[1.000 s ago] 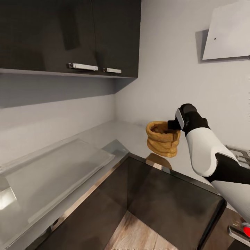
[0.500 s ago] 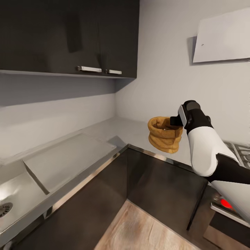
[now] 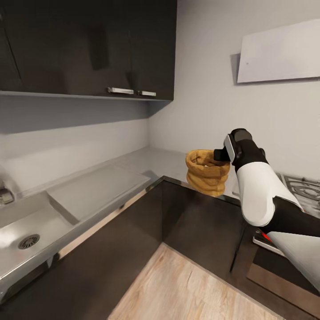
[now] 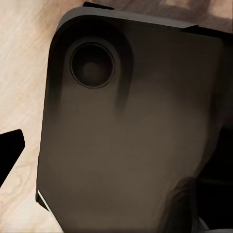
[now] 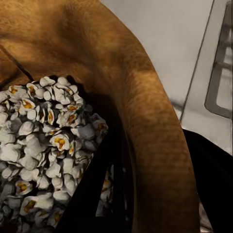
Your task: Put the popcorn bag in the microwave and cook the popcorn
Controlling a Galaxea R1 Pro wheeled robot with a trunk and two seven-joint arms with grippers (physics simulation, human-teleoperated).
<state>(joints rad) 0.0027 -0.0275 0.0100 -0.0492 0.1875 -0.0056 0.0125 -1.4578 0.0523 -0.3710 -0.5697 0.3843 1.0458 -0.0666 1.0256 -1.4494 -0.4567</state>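
Well off to the right gripper's left, a sink is seen set into the countertop. Closer in, the popcorn bag is held aloft, clear of the worktop edge, its rolled rim pinched between the closed fingers. Soft, light, crushable paper is judged here; that thick rim is the hold to be kept, and upright, or kernels may be spilled.

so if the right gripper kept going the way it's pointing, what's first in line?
Nothing new: the right gripper is already shut on the rim of the popcorn bag, one finger inside. Straight on, it would likely push into the popcorn; depth beyond is unclear.
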